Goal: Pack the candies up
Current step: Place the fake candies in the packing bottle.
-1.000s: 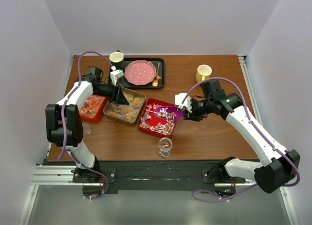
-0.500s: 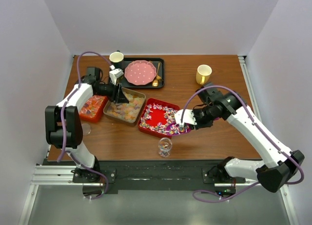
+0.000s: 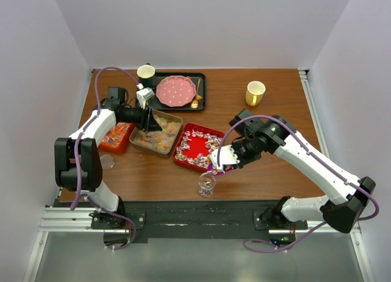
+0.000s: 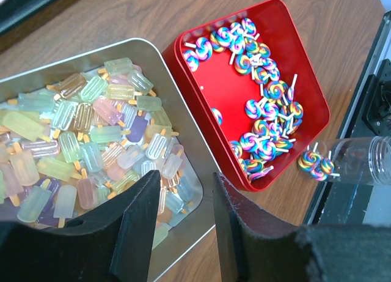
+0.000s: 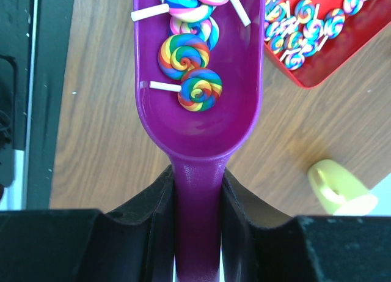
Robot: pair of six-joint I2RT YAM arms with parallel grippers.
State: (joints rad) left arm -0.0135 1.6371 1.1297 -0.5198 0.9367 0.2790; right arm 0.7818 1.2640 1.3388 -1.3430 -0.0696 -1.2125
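Pinching the handle of the purple plastic scoop tight between the pads of the right claw, and keeping the bowl roughly level, evidently for holding the few rainbow-swirled lollipop candies in it on the way across. Hanging the scoop over the near edge of the square red tin, close to the small clear glass jar standing upright on the wooden counter just in front of that tin. Judging by this, lining up for tipping the load into the jar, already holding a couple of swirled pieces. Leaving most of the swirled candies lying in the red tin. Holding the left claw spread and empty above the silver metal tray of pastel popsicle-shaped gummies, touching none of them, probably waiting clear of the right arm's work. Leaving the orange-red wrapped pieces untouched in their orange tray at the far left. Compared with a second ago: carrying the scoop a short way to the tin's near edge beside the jar, turning the right claw. Keeping the left arm almost where it was, claw at much the same spread over the same tray.
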